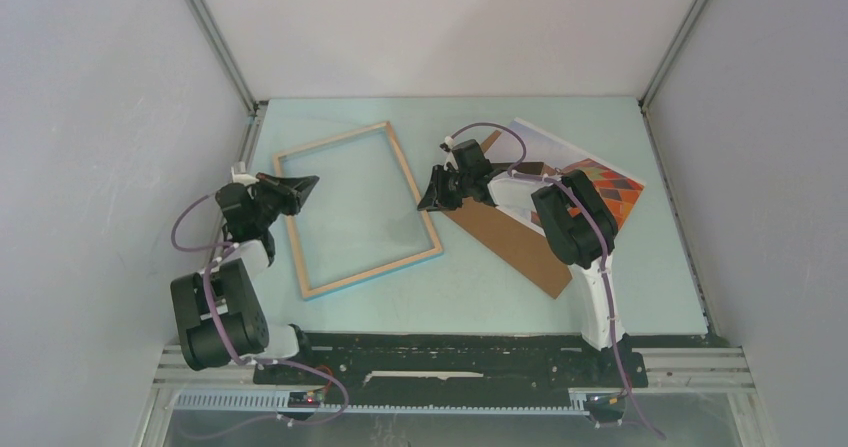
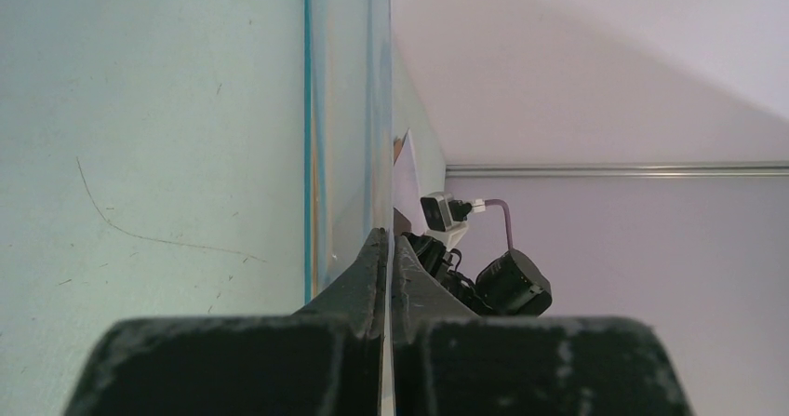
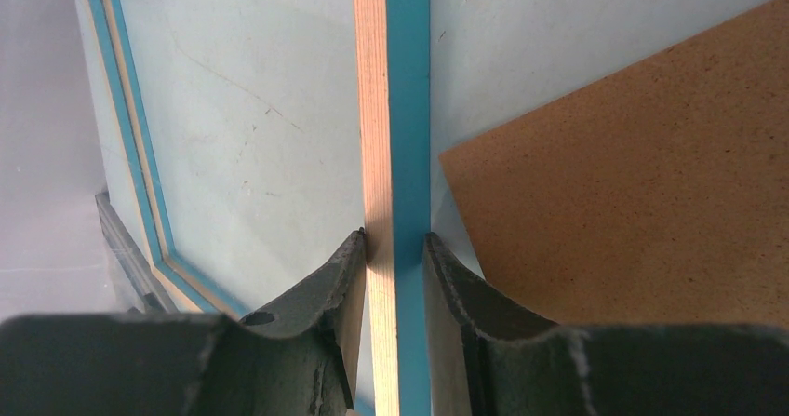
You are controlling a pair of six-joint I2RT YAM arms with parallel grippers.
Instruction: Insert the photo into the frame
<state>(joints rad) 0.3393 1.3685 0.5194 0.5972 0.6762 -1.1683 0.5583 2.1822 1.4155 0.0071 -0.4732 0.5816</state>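
Note:
The frame (image 1: 375, 272) lies left of centre on the teal table, light wood side up. My right gripper (image 1: 430, 202) is shut on its right rail. In the right wrist view the wood-and-teal rail (image 3: 395, 109) runs between the fingers of that gripper (image 3: 394, 239). My left gripper (image 1: 305, 183) sits just inside the frame's left rail. In the left wrist view this gripper (image 2: 389, 234) is shut on a thin clear pane (image 2: 349, 109), seen almost edge-on. The photo (image 1: 612, 192) lies at the back right, colourful side up, partly hidden under my right arm.
A brown backing board (image 1: 505, 237) lies slanted partly under the photo, right of the frame; it shows beside the rail in the right wrist view (image 3: 633, 183). Grey walls close the table on three sides. The arm bases stand at the near edge.

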